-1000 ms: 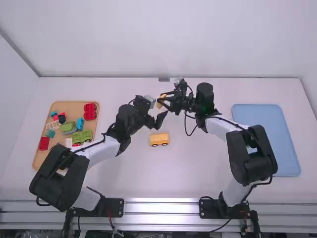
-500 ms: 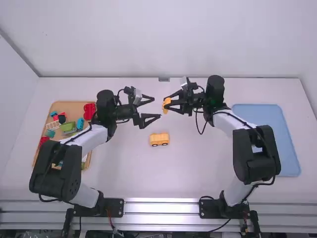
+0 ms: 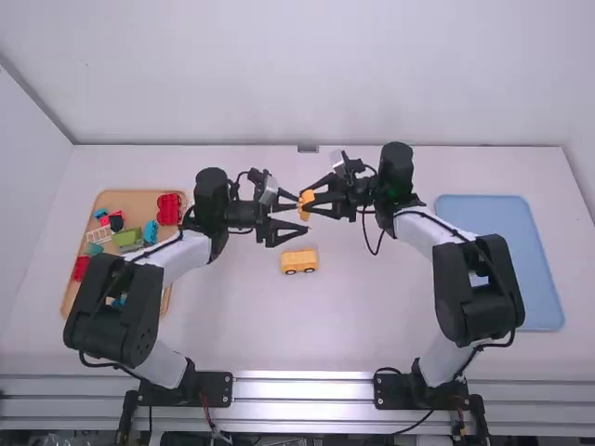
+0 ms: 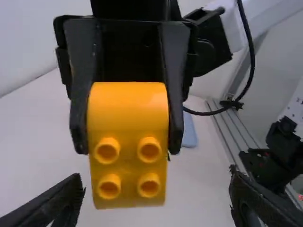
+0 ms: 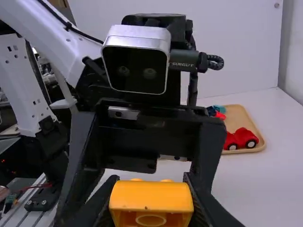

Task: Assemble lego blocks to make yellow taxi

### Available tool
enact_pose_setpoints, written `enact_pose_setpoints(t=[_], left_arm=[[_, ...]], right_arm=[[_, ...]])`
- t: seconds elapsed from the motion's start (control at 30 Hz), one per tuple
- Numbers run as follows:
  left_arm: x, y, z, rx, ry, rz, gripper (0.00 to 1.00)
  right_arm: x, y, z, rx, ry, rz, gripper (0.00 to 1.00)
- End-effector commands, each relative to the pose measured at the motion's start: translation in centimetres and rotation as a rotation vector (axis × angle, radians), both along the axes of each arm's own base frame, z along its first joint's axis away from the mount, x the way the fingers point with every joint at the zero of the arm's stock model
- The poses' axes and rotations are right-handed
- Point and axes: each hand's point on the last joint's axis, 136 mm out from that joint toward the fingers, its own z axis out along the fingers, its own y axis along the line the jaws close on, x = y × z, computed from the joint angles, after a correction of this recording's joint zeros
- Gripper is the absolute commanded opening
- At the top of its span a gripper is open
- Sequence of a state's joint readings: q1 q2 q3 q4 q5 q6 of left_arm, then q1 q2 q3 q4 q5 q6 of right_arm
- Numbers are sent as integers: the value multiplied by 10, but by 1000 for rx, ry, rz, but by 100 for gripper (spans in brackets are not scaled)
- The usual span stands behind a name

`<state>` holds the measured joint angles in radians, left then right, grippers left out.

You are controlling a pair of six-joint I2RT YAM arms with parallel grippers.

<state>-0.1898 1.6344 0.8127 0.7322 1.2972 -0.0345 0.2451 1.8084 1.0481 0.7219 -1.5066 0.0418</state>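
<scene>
Right tool (image 3: 308, 199): pinching rounded yellow four-stud brick (image 4: 129, 111) above tabletop (image 3: 363, 325). Left tool (image 3: 300, 214): fingers spread wide, facing the brick's studded side.

We count 1 wooden tray (image 3: 130, 199), 1 blue tray (image 3: 502, 251), 1 yellow block (image 4: 128, 113), 1 yellow car base (image 3: 299, 260), 1 red car (image 5: 242, 137); other pieces unclear.
</scene>
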Motion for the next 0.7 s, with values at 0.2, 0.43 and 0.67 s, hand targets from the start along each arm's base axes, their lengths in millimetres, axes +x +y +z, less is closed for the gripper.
enact_pose_setpoints(t=[0.2, 0.43, 0.67], left_arm=[[7, -2, 7, -4, -44, 24, 61], [8, -2, 9, -5, -52, 24, 34], [6, -5, 8, -4, -56, 17, 19]], right_arm=[[6, 0, 6, 4, -21, -16, 25], [7, 0, 6, 3, -23, -22, 25], [9, 4, 5, 0, -24, -37, 26]])
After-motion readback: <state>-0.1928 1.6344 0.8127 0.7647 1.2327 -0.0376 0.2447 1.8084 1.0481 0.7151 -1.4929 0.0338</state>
